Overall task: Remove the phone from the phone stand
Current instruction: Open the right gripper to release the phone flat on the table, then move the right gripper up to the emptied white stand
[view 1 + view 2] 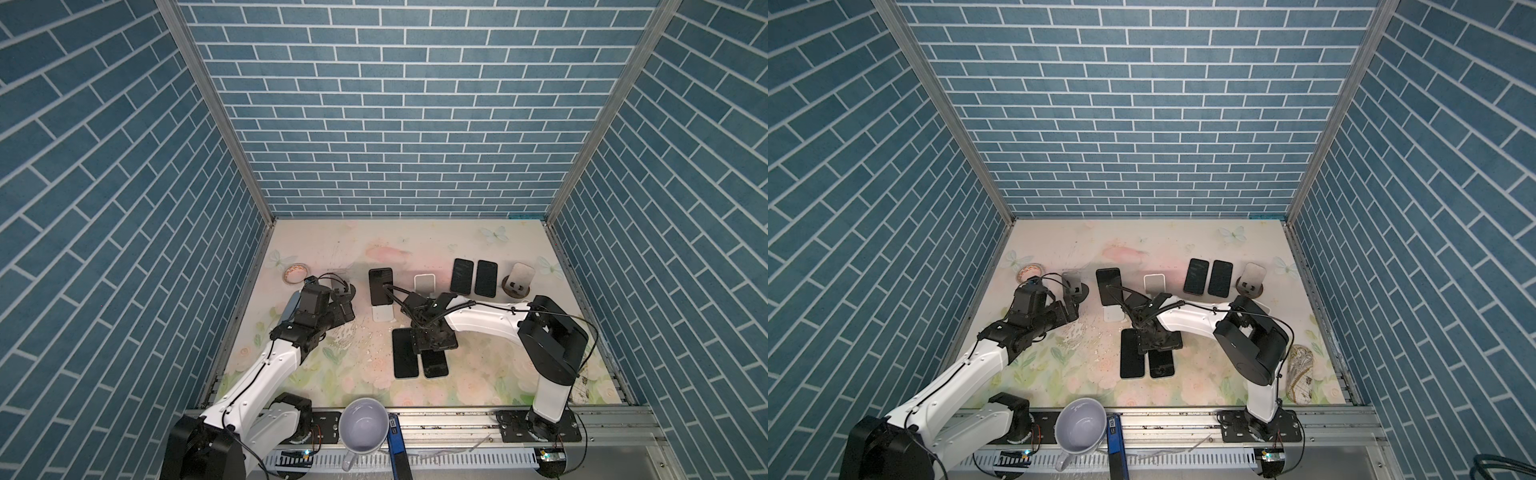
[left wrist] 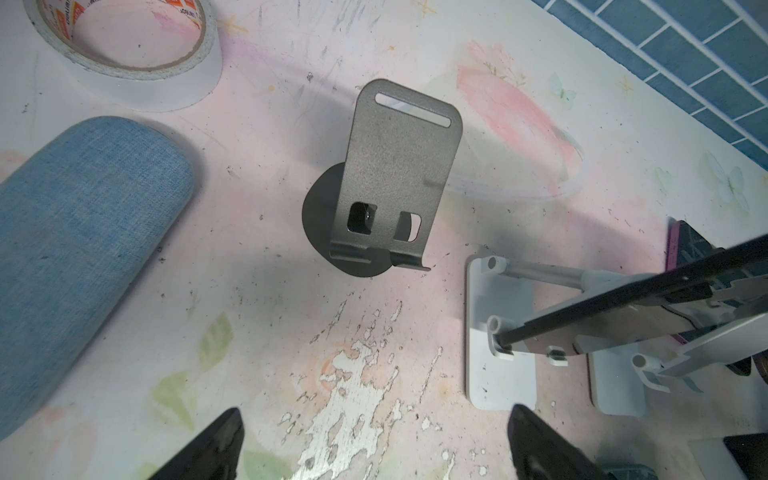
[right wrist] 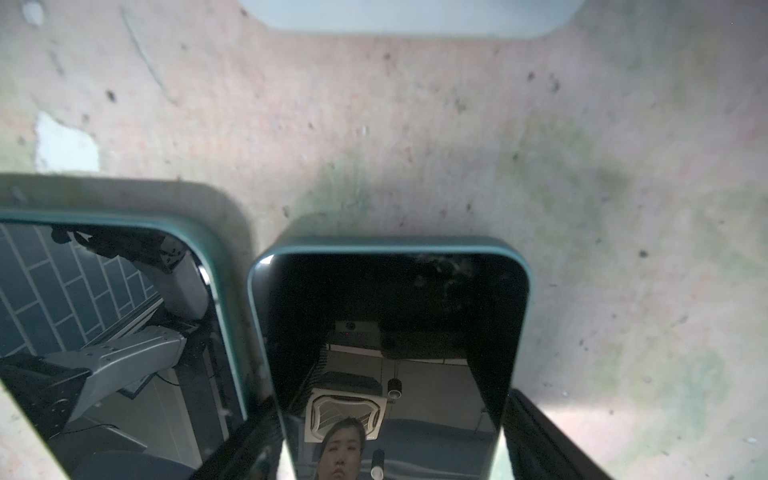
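So the floral worktop [image 1: 478,376] is pretty crowded. The right arm reaches in to around the middle. The right gripper [image 3: 392,403] points straight down over a phone [image 3: 390,324] that lies flat, screen up, a bit front of centre. Its fingers [image 3: 536,432] sit right against the phone's two long sides, but honestly I can't tell whether they're pinching it or have let go. So that phone is down on the worktop, on no stand, just beside a second flat phone [image 3: 104,311] with a thin gap between them.

The left gripper [image 2: 374,411] hovers near the left edge with its fingers spread wide and nothing between them. It faces a bare grey stand [image 2: 399,166].

Off the worktop, a pale mug [image 1: 363,428] sits on the front rail. A blue fabric case [image 2: 83,249] lies by the left edge and a patterned case [image 1: 1300,370] by the right edge.

Another phone [image 1: 381,286] leans on a white stand [image 1: 382,314] left of centre toward the back, with an empty white stand [image 1: 424,284] just beside it. There's a pair of phones [image 1: 462,276] side by side near the back right. A second grey stand [image 1: 521,276] is closer to the right edge, and a tape roll [image 2: 195,79] sits near the back left.
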Robot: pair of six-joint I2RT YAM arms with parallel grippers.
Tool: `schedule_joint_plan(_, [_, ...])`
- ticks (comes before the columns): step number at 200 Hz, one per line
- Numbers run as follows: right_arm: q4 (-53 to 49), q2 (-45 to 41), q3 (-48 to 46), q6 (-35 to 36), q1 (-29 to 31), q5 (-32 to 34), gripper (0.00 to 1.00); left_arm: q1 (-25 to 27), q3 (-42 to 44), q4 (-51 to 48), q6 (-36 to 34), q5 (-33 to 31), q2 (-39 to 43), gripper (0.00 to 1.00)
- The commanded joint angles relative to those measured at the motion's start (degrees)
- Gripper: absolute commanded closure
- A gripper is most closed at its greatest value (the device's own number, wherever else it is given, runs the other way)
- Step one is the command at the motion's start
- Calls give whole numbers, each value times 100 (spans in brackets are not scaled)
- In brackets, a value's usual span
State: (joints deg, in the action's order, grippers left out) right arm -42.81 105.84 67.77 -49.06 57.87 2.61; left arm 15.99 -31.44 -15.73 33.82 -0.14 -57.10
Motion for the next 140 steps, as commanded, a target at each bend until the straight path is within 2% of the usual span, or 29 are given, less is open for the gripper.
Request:
schedule_joint_plan(1, [-210, 107, 220, 105, 23, 381, 17, -43, 68, -53, -27, -47, 49, 0])
schedule_joint_plan(57, [-202, -340, 547, 620, 21, 934, 16, -47, 68, -54, -25, -56, 48, 0])
schedule_joint_plan(140, [-543, -759, 1388, 1351, -134, 1376, 14, -60, 18, -216, -80, -135, 162, 0])
